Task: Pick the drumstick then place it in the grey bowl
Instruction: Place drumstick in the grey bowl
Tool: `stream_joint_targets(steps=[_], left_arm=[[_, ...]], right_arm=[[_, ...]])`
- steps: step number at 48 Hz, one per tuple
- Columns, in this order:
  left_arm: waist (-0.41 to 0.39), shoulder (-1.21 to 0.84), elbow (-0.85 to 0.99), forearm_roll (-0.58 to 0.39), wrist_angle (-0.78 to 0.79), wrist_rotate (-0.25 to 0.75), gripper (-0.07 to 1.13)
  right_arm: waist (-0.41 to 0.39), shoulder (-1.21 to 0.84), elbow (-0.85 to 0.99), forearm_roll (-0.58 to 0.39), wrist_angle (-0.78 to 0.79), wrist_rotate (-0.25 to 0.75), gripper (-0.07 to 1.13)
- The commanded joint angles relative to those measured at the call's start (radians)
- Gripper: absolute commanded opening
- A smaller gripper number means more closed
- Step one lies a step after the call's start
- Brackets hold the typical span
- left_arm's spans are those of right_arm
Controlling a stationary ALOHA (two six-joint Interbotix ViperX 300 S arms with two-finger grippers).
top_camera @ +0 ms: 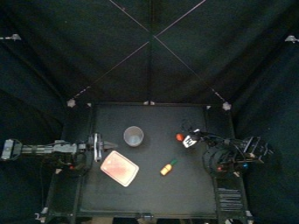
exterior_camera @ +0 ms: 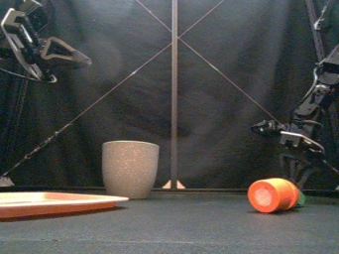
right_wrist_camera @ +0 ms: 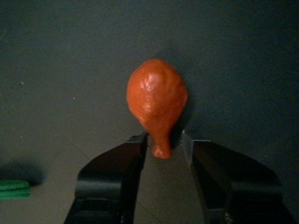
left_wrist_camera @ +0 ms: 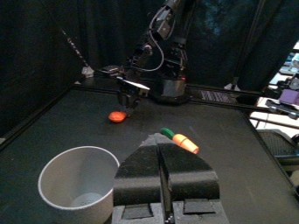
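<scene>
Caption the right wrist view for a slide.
Right gripper, jaws open, flanks the narrow end of the orange drumstick lying on the black table.

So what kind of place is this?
Probably a robot test booth: black curtains behind, left arm and right arm flanking a small black table, toy drumstick and grey speckled cup on it.

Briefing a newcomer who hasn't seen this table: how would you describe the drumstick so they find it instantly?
On the black table, look right of the tall grey speckled cup, beneath the right gripper. The drumstick lies there, orange-red, a rounded bulb tapering to a stub between the fingers. Unlike the carrot nearer the front, it has no green end.
</scene>
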Motion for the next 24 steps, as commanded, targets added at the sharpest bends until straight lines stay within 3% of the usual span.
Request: stream_joint_targets(steps=[1, 13, 24], left_arm=[[0.003, 0.003, -0.012, 0.005, -0.009, 0.002, 0.02], [0.003, 0.003, -0.012, 0.003, -0.009, 0.000, 0.02], [0.003, 0.003, -0.012, 0.003, -0.011, 0.000, 0.02]], right_arm=[[0.002, 0.014, -0.021, -0.002, -0.012, -0.002, 0.69], [0.021, 0.044, -0.051, -0.002, -0.012, -0.002, 0.60], [0.098, -0.015, -0.127, 0.011, -0.002, 0.000, 0.48]])
